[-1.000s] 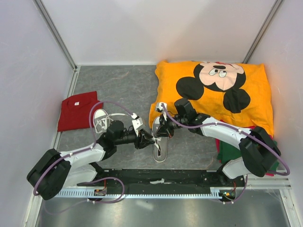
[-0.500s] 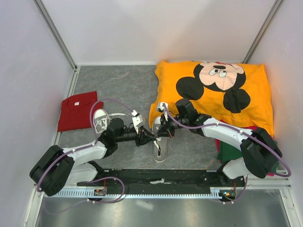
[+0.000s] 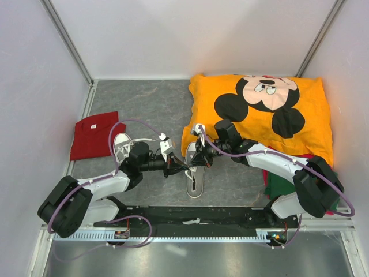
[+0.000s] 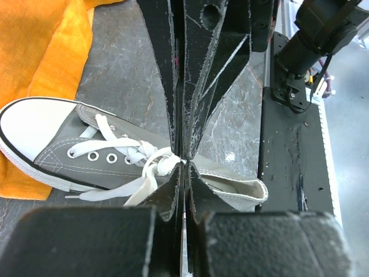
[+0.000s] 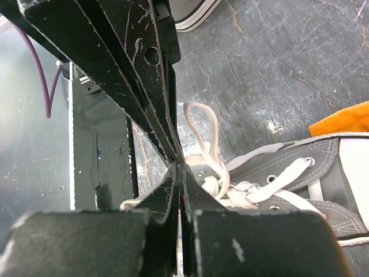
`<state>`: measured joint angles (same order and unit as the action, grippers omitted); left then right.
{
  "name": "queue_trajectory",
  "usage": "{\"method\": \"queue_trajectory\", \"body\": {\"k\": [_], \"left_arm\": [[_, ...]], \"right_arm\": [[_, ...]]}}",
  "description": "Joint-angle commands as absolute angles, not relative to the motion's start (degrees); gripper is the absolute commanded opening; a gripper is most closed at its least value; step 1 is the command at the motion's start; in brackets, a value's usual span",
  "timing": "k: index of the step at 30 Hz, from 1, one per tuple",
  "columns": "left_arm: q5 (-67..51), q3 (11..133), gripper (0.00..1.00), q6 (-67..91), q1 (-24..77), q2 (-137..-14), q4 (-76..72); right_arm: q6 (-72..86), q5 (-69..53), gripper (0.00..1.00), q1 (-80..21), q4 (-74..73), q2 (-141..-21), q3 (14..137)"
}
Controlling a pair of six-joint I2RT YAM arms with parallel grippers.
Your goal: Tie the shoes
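Note:
One grey shoe (image 3: 194, 180) with a white toe cap lies between my two grippers, toe toward the orange cloth. The other shoe (image 3: 121, 144) sits behind my left arm. My left gripper (image 3: 183, 167) is shut, its tips (image 4: 184, 159) pinching a white lace (image 4: 144, 176) at the shoe's (image 4: 57, 144) top eyelets. My right gripper (image 3: 195, 163) is shut too, and its tips (image 5: 183, 164) meet the left gripper's tips at the same spot. A lace loop (image 5: 209, 130) stands out beside them. The exact pinch point is hidden between the fingers.
An orange Mickey Mouse cloth (image 3: 259, 109) lies at the back right, touching the shoe's toe. A folded red shirt (image 3: 95, 134) is at the left, and green cloth (image 3: 282, 182) lies under the right arm. The black base rail (image 3: 196, 219) runs along the near edge. White walls enclose the grey floor.
My left gripper has stayed nearly in place at the shoe's laces and gone from open to shut. The right gripper has stayed shut in place.

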<state>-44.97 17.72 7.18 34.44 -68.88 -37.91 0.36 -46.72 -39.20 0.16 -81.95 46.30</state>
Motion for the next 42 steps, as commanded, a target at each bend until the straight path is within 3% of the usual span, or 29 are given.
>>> {"method": "queue_trajectory", "body": {"k": [1, 3, 4, 5, 7, 8, 11, 13, 15, 21, 30, 42], "left_arm": [[-48.77, 19.60, 0.01, 5.80, 33.75, -69.43, -39.02], [-49.83, 19.69, 0.02, 5.19, 33.84, -69.70, -39.11], [-50.01, 19.69, 0.02, 4.75, 33.75, -69.61, -38.76], [-50.01, 19.69, 0.02, 4.31, 33.75, -69.61, -38.06], [-50.01, 20.04, 0.02, 1.85, 33.75, -69.43, -36.39], [-50.10, 20.13, 0.02, 1.24, 33.75, -69.35, -35.86], [-49.31, 20.74, 0.02, -2.28, 33.75, -69.34, -32.53], [-49.31, 21.09, 0.01, -4.12, 33.75, -69.17, -31.21], [-49.04, 21.09, 0.01, -5.53, 33.75, -69.17, -30.85], [-47.73, 21.71, 0.02, -7.12, 33.84, -69.87, -29.00], [-47.02, 21.80, 0.02, -7.47, 33.84, -70.93, -28.30], [-47.55, 21.97, 0.02, -6.77, 33.84, -71.46, -29.18]], "right_arm": [[1.93, -47.99, 0.00, -38.85, 3.16, -80.16, 45.97], [2.46, -47.73, 0.04, -38.67, 2.90, -80.24, 46.23], [2.55, -47.64, 0.33, -38.67, 2.20, -80.68, 46.58], [2.55, -47.81, 0.48, -38.50, 0.72, -80.77, 47.28], [2.81, -47.55, 0.70, -37.36, 0.09, -81.21, 48.07], [2.38, -47.55, 0.71, -36.83, -2.87, -81.47, 49.29], [1.58, -48.16, 0.72, -34.63, -6.84, -83.75, 51.84], [1.06, -47.82, 0.67, -33.93, -8.52, -85.69, 52.82], [-1.75, -47.72, 0.55, -33.93, -13.08, -88.31, 55.19], [-3.86, -44.39, 0.33, -34.62, -16.52, -90.88, 57.30], [-4.66, -43.16, 0.40, -37.26, -16.52, -92.46, 59.06], [-7.03, -39.55, 0.34, -38.85, -18.01, -94.57, 61.79]]}}
